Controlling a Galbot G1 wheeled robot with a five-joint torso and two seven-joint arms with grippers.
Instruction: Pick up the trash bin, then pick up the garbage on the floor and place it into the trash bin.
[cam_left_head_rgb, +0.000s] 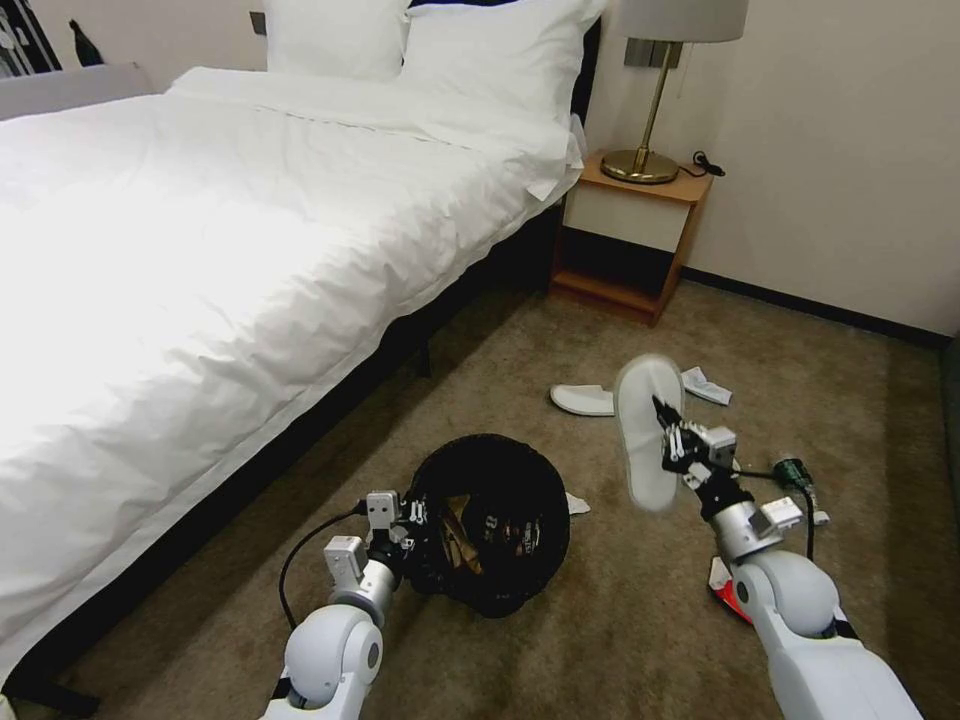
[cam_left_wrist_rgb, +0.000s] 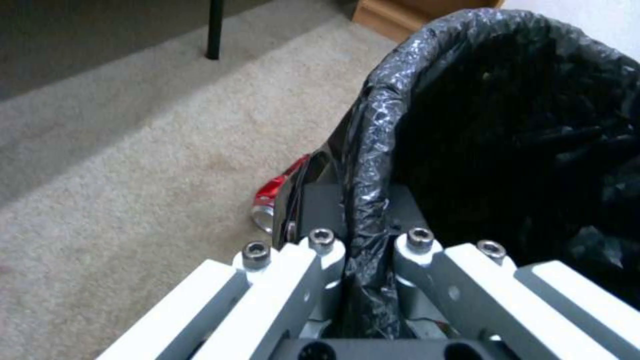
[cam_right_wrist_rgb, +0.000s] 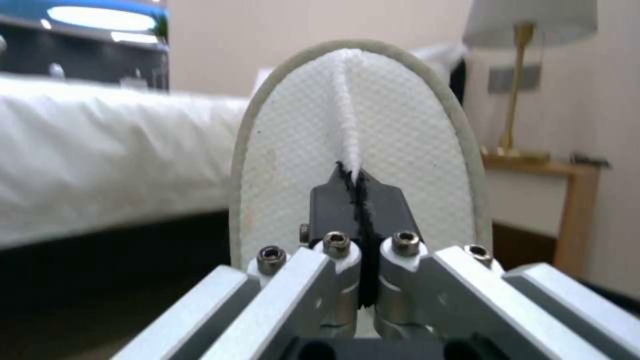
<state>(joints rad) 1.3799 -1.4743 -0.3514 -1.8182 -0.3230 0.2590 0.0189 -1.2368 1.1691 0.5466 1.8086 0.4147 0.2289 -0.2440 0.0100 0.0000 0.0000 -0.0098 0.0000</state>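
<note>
head view: the left gripper (cam_left_head_rgb: 415, 540) holds the trash bin (cam_left_head_rgb: 490, 520) tilted beside the bed (cam_left_head_rgb: 200, 250); the right gripper (cam_left_head_rgb: 668, 432) lifts a slipper (cam_left_head_rgb: 648, 430). left wrist view: fingers (cam_left_wrist_rgb: 320, 260) clamp the lined rim (cam_left_wrist_rgb: 367, 150), which could slide. right wrist view: fingers (cam_right_wrist_rgb: 333, 200) pinch a thin ridge, so the slipper may drop short.

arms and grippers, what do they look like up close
Both arms are glossy white shells with silver-grey metal wrists. The left gripper and right gripper have white and grey linkage bars with hex bolts and black fingertips. A black cable loops beside each wrist.
</note>
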